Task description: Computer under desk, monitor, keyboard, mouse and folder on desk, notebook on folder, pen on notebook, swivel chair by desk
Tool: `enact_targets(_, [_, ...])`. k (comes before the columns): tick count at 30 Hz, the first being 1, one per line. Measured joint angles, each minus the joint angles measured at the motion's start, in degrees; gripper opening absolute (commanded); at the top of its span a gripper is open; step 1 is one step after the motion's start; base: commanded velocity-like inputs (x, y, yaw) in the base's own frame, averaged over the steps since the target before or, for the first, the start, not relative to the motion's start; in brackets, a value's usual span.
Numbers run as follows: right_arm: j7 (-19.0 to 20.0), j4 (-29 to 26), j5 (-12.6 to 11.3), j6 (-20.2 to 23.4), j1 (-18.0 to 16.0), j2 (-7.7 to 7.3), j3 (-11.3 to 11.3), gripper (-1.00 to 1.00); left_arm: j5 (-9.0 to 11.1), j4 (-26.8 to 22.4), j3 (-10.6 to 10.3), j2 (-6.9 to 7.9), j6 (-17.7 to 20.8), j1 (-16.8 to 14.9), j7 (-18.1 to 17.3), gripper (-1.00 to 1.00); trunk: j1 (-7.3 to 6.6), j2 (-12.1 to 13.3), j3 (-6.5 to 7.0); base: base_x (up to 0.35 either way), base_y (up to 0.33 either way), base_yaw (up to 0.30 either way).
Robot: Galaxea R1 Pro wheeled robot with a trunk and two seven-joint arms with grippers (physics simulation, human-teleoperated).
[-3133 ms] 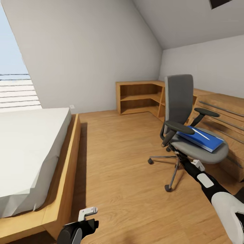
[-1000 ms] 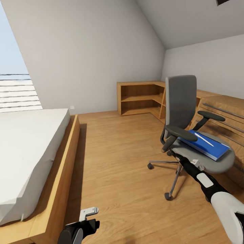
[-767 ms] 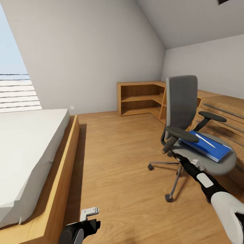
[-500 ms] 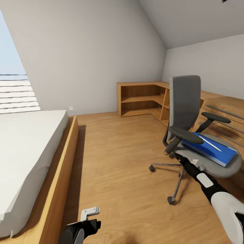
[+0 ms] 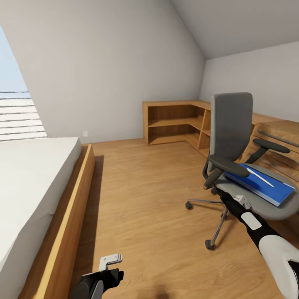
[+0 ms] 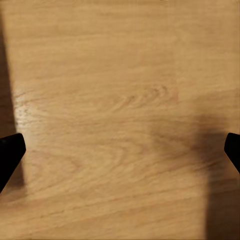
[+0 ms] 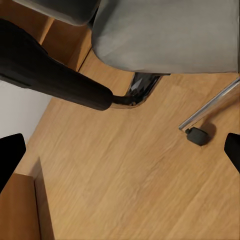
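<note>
On the seat of the swivel chair (image 5: 245,166) lies the folder (image 5: 261,185), flat, bright blue, wholly within the seat's edge; a thin pale stick rests on its cover, too small to identify. Chair stands on the light wood floor (image 5: 145,195) of the bedroom, tall grey back upright, black armrests either side of the folder, chrome star base and castors beneath. Behind the chair, against the grey wall, runs a low light-wood shelf unit (image 5: 174,120) with open compartments. Well apart from the chair, across the floor, sits a bed (image 5: 29,195) with a white mattress in a wooden frame. Right arm reaches toward the chair's near side, just below the seat; its tip is visible in front of the chair in the head view. Right hand (image 7: 120,150): wrist view shows two dark fingertips far apart at the frame's edges, nothing between them, with the seat top, an armrest (image 7: 50,70) and a castor (image 7: 197,136) beyond. Left hand (image 6: 120,150): fingertips likewise spread wide and empty, over bare floor near the bed frame.
</note>
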Motion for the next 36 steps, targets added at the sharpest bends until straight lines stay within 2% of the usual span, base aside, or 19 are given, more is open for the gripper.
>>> enact_targets(11, [0.0, -0.1, 0.0, 0.0, 0.0, -0.09, 0.0, 1.0, 0.0, 0.1, -1.1, 0.0, 0.0, 0.0, -0.3, 1.0, 0.0, 0.0, 0.0, 0.069, -0.033, 0.0])
enact_targets(29, [0.0, -0.1, -0.1, 0.2, 0.0, -0.17, 0.0, 1.0, 0.0, 0.7, -1.4, 0.0, 0.0, 0.0, -0.4, 1.0, 0.0, 0.0, 0.0, 0.045, -0.003, 0.0])
enact_targets(36, [0.0, -0.1, -0.1, 0.2, 0.0, -0.08, 0.0, 1.0, 0.0, 0.7, -1.4, 0.0, 0.0, 0.0, -0.4, 1.0, 0.04, 0.0, 0.0, -0.208, 0.0, 0.0])
